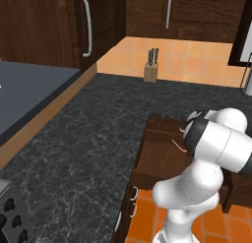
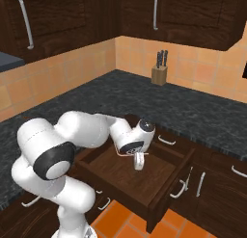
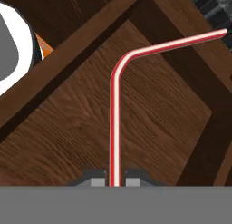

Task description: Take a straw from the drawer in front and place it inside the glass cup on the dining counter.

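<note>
The dark wooden drawer (image 2: pixel 166 180) stands pulled open under the black counter, and my arm reaches down into it. My gripper (image 2: pixel 139 163) is shut on the lower end of the red and white striped straw (image 3: pixel 115 128). In the hand view the straw rises straight from between my fingertips (image 3: pixel 97 181), then bends right toward the drawer's corner, over the brown drawer floor (image 3: pixel 68 128). A thin bit of the straw (image 1: pixel 178 144) shows beside my forearm above the drawer (image 1: pixel 157 156). The glass cup and the dining counter are out of view.
A black speckled counter (image 1: pixel 88 129) runs along the wall, with a knife block (image 1: pixel 151 70) at the back. Tall dark cabinet doors (image 1: pixel 44 25) with long handles hang above. More closed drawers (image 2: pixel 212 179) sit right of the open one, above orange floor tiles (image 2: pixel 120 220).
</note>
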### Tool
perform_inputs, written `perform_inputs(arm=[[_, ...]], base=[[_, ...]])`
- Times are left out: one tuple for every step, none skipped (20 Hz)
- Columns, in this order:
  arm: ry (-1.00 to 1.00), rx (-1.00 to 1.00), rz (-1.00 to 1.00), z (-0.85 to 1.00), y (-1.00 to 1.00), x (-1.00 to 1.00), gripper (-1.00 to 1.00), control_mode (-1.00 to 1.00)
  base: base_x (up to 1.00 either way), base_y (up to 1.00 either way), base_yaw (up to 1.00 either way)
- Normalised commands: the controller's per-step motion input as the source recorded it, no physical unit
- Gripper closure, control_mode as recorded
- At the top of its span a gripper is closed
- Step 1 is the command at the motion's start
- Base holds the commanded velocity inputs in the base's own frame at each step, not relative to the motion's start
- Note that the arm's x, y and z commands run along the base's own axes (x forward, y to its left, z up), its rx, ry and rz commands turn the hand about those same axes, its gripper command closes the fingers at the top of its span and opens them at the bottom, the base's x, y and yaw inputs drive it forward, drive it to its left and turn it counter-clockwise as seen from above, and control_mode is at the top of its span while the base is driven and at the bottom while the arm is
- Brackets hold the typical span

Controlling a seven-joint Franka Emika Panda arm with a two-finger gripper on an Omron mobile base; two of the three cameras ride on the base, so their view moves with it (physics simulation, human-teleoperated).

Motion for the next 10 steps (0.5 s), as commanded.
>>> perform_inputs(arm=[[-0.01, 0.06, 0.0, 1.0, -0.13, -0.19, 1.0, -1.0], [0.0, 0.09, 0.0, 1.0, -0.07, -0.18, 1.0, -1.0], [0.0, 0.09, 0.0, 1.0, -0.05, -0.14, 1.0, -1.0], [0.0, 0.11, 0.0, 1.0, -0.11, -0.17, 1.0, -1.0], [0.0, 0.12, 0.0, 1.0, -0.1, -0.18, 1.0, -1.0], [0.0, 0.12, 0.0, 1.0, -0.03, -0.16, 1.0, -1.0], [0.0, 0.13, 0.0, 1.0, -0.06, -0.23, 1.0, -1.0], [0.0, 0.13, 0.0, 1.0, -0.06, -0.28, 1.0, -1.0], [0.0, 0.13, 0.0, 1.0, 0.0, -0.25, 1.0, -1.0], [0.0, 0.11, 0.0, 1.0, 0.0, -0.22, 1.0, -1.0]], base=[[0.0, 0.0, 0.0], [0.0, 0.0, 0.0], [0.0, 0.0, 0.0], [0.0, 0.0, 0.0], [0.0, 0.0, 0.0], [0.0, 0.0, 0.0], [0.0, 0.0, 0.0], [0.0, 0.0, 0.0], [0.0, 0.0, 0.0], [0.0, 0.0, 0.0]])
